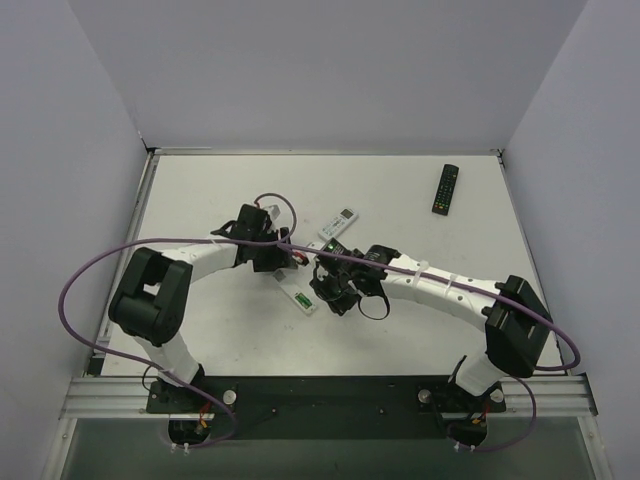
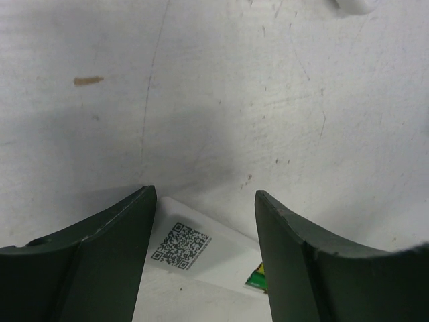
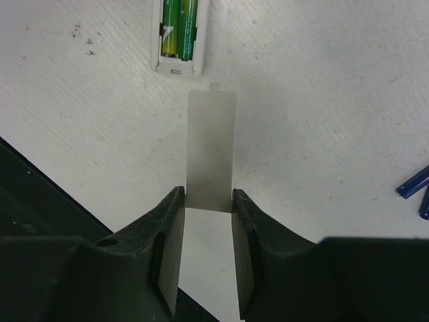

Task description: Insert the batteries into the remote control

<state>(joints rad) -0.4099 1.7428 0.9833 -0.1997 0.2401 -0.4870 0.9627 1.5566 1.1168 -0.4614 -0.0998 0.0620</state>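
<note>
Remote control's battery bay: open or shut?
Open: both batteries lie exposed in the remote control, and the right gripper holds the cover off it.

The remote control (image 3: 178,66) runs off the top edge, and blue cells (image 3: 410,184) off the right edge.

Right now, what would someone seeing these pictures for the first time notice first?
The right gripper pinches a flat white panel, apparently the battery cover. It is aimed at the open end of the remote control, where two green batteries sit side by side. The left gripper stands open over the remote's other end, above a QR sticker. A black remote lies apart, far right.
</note>
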